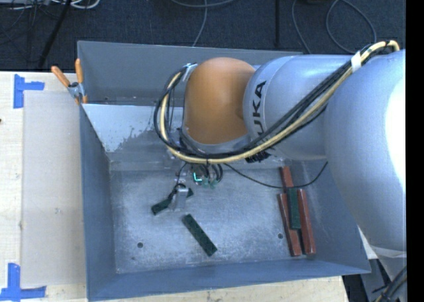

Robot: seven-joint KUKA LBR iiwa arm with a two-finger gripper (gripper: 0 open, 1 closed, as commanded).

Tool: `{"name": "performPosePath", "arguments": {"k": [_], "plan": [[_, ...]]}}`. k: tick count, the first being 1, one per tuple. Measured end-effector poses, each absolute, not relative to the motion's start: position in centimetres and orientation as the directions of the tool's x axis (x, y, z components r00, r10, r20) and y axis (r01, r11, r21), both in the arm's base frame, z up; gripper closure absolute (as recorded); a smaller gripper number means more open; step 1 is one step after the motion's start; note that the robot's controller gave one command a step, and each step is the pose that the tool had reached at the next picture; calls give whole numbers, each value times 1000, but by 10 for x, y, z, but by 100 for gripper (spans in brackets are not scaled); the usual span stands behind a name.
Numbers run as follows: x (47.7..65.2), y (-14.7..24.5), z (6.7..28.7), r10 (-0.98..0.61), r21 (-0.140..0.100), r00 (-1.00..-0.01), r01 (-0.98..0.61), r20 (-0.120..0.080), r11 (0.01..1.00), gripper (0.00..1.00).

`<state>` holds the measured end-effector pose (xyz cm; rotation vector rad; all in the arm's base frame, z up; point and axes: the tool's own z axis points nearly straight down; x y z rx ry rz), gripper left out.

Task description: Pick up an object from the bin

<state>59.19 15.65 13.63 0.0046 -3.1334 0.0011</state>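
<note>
My gripper (173, 199) hangs below the orange wrist cover, low over the bin floor a little left of the middle. A dark green bar shows at its fingers, sticking out to the lower left and to the right. A flat dark green bar (199, 234) lies slantwise on the floor just below and to the right of the gripper, apart from it.
Two long reddish-brown sticks (297, 221) lie side by side near the bin's right wall, with a short dark green piece (293, 210) on them. The arm and its cables cover the upper right of the bin. Bare floor lies to the gripper's left and front.
</note>
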Motion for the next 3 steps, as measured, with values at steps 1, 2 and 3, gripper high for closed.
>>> {"name": "performPosePath", "arguments": {"k": [1, 2, 3], "plan": [[577, 133, 66, -127, -2, -992, -127, 8, 992, 0], [579, 134, 70, -125, 0, -992, -125, 1, 992, 100], [582, 127, 209, -132, 0, -991, -132, -9, 991, 100]]}}
